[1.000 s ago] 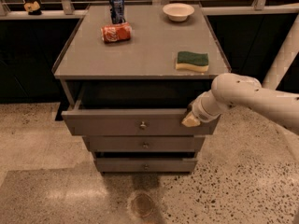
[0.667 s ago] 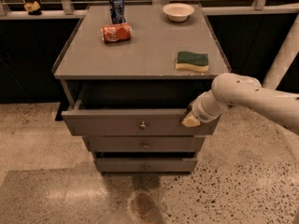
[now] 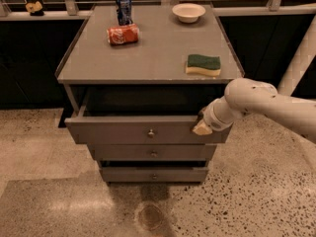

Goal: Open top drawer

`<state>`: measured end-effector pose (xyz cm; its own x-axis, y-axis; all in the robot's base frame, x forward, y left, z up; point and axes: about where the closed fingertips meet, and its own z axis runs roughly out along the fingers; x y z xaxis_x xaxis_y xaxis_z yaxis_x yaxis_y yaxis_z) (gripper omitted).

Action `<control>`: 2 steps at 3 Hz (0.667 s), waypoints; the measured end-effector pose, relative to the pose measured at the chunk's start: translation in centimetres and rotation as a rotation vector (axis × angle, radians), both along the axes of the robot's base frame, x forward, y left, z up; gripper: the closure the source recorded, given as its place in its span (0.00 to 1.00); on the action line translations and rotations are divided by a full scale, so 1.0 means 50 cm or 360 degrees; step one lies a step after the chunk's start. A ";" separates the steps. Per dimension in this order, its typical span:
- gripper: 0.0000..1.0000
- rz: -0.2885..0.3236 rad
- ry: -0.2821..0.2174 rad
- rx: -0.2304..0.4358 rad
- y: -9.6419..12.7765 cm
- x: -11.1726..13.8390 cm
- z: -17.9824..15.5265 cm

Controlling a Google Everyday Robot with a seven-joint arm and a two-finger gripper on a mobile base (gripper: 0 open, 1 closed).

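The top drawer point(image 3: 123, 131) of the grey cabinet stands pulled out, its wide front carrying a small round metal knob point(image 3: 151, 132) at centre, and its dark interior shows behind the front. My gripper point(image 3: 202, 127) rests at the right end of that drawer front, at its upper edge, on the end of the white arm that comes in from the right. Below it sit two shorter grey drawers point(image 3: 154, 153) with like knobs, both less far out.
On the cabinet top point(image 3: 148, 58) lie a green-and-yellow sponge point(image 3: 203, 64), a tipped red can point(image 3: 123, 34), an upright blue can point(image 3: 123, 8) and a white bowl point(image 3: 188, 12). A white post point(image 3: 298, 65) stands at the right. Speckled floor surrounds the cabinet.
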<state>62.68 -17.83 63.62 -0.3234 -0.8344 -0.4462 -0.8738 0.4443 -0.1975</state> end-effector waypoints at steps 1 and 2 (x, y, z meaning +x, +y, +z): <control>1.00 0.0005 0.0001 0.0000 -0.001 -0.008 0.000; 1.00 0.0005 0.0001 0.0000 -0.001 -0.008 0.003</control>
<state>62.29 -17.87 63.78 -0.3210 -0.8354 -0.4462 -0.8755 0.4414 -0.1967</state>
